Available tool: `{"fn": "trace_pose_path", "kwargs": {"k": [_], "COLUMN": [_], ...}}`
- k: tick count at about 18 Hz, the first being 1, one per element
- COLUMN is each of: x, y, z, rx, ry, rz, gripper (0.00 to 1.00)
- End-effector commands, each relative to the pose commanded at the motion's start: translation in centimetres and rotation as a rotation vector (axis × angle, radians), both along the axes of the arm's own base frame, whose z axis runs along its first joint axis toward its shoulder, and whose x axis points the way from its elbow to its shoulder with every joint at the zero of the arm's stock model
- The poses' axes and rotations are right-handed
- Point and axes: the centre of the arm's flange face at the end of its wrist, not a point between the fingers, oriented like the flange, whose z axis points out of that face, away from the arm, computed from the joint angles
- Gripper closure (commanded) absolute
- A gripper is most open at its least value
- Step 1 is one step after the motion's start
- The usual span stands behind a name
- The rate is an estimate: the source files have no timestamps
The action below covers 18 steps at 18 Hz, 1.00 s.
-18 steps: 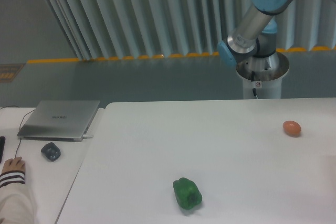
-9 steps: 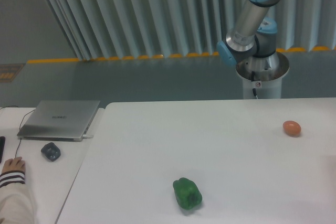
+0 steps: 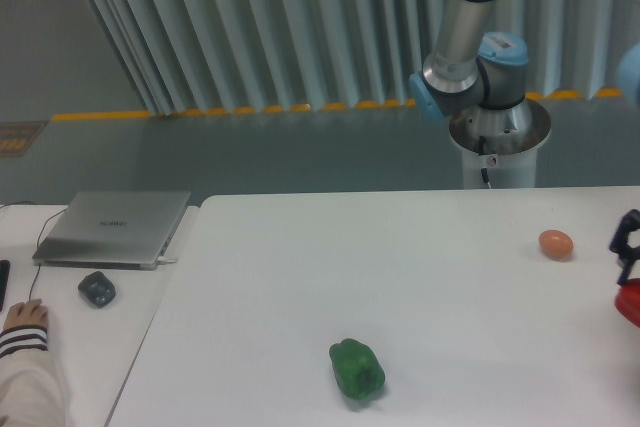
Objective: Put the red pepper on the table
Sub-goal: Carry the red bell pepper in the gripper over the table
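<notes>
Though cut off by the right edge, dark fingers (image 3: 627, 244) touching the pepper (image 3: 630, 303) above the table (image 3: 420, 277), grip impossible to tell.

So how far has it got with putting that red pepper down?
The pincer and the red pepper under it are just entering at the right edge, so it looks picked up. Whether the pepper already touches the table is cut off. Setting it down and letting go remain.
</notes>
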Motion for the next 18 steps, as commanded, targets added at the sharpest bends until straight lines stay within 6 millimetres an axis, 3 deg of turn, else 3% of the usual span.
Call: {"fn": "trace_pose_path", "kwargs": {"k": [3, 7, 18], "x": [2.8, 6.0, 10.7], "y": [0.4, 2.6, 5.4], "z": [-2.3, -3.3, -7.6], "rx": [-0.082, -0.115, -0.069], "ry": [0.007, 0.013, 0.083], "rz": [-0.078, -0.087, -0.004], "gripper": [0.38, 0.37, 0.36]}}
